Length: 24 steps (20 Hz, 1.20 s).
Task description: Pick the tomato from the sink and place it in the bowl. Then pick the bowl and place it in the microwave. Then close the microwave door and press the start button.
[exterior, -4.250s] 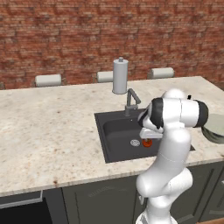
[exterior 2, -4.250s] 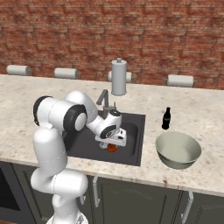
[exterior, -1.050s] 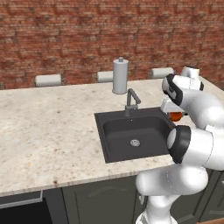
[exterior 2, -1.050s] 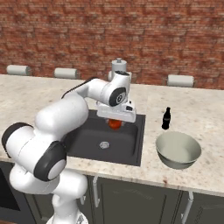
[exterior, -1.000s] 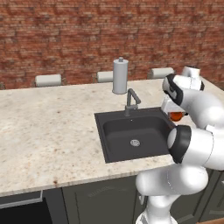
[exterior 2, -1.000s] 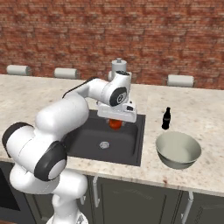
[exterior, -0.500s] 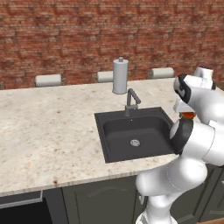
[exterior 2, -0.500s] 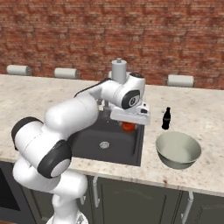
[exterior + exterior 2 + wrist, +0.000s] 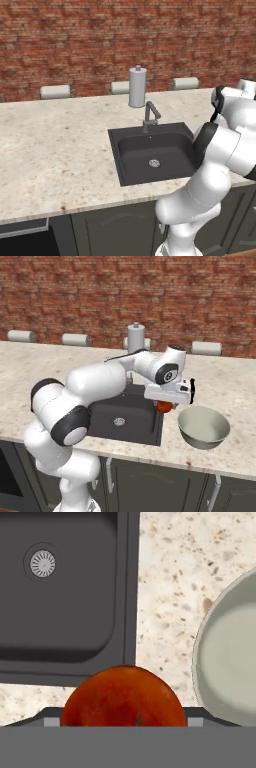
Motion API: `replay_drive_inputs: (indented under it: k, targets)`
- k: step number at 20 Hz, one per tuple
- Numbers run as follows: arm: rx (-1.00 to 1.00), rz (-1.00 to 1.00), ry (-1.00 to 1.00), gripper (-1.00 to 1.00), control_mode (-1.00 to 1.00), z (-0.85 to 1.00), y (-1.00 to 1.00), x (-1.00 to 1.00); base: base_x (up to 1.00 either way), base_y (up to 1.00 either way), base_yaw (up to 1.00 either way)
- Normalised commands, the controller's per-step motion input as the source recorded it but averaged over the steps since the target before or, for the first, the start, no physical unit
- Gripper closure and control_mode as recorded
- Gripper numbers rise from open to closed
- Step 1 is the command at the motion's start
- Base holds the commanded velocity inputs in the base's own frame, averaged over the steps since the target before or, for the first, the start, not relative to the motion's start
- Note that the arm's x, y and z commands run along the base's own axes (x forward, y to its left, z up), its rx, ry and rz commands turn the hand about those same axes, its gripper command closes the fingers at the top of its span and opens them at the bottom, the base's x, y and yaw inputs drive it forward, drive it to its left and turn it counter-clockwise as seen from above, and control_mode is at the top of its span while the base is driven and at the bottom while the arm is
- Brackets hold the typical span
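Above the right edge of the sink, the tomato is held clamped in the gripper, clear of the basin and just beside the bowl, which is set on the speckled countertop to the sink's right.

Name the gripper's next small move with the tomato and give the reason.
Probably carry it a little further sideways toward the bowl. The gripper holds the tomato over the sink's edge and the counter strip, beside the bowl's rim, not yet above its whitish inside.
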Motion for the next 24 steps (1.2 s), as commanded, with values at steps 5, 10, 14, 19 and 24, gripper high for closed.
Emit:
replay_drive_inputs:
  k: [5, 10, 14, 19, 24]
  targets:
    - [0.0, 0.0, 0.05, 1.0, -1.0, -0.21, -0.87, 0.0, 0.0, 0.0, 0.0]
    - [0.0, 0.0, 0.01, 1.0, -1.0, -0.04, -0.99, 0.0, 0.0, 0.0, 0.0]
    - [0.0, 0.0, 0.0, 1.0, -1.0, -0.03, -0.72, 0.18, 0.0, 0.0, 0.0]
    - [0.0, 0.06, 0.02, 1.0, -1.0, -0.27, -0.39, 0.41, 0.0, 0.0, 0.0]
    - [0.0, 0.1, 0.05, 1.0, -1.0, -0.48, -0.22, 0.34, 0.0, 0.0, 0.0]
